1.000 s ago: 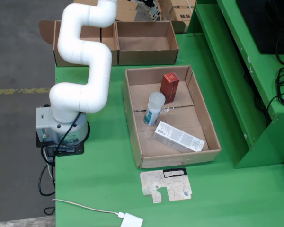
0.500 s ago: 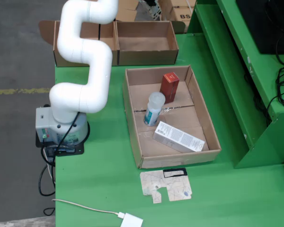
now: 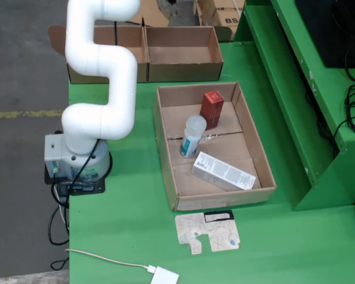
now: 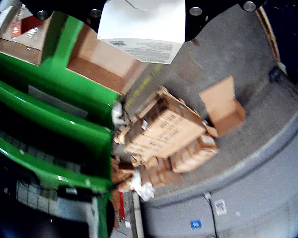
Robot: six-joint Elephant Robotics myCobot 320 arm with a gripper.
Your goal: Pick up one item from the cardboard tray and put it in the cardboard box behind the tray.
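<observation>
Flattened cardboard (image 3: pixel 208 232) lies near you; behind it the tray (image 3: pixel 167 157) holds three items. Note the white carton (image 4: pixel 141 27) under the gripper (image 4: pixel 141 7) — apparently gripped, jaws hidden, so you cannot confirm. Pick appears done; release into the box (image 3: pixel 183 71) remains.

- My arm (image 3: pixel 100 65) is glossy white; its base (image 3: pixel 77 161) is light grey on a black plate.
- The table (image 3: pixel 136 236) I work on is bright green.
- The cardboard tray (image 3: pixel 266 171) is plain brown.
- In the tray: a red box (image 3: pixel 212 108), a translucent white bottle (image 3: pixel 193 136) with a teal label, and a white carton (image 3: pixel 223 171) with grey print.
- The cardboard box (image 3: pixel 183 56) behind the tray is the same brown.
- A flattened pale package (image 3: pixel 207 231) with a marbled pattern and black window lies on the green.
- A white cable (image 3: pixel 106 258) and white adapter (image 3: pixel 164 276) sit at the near edge.
- In my wrist view, a white box with black small print (image 4: pixel 141 27) fills the top edge, above brown cartons (image 4: pixel 164 134) on grey floor.
</observation>
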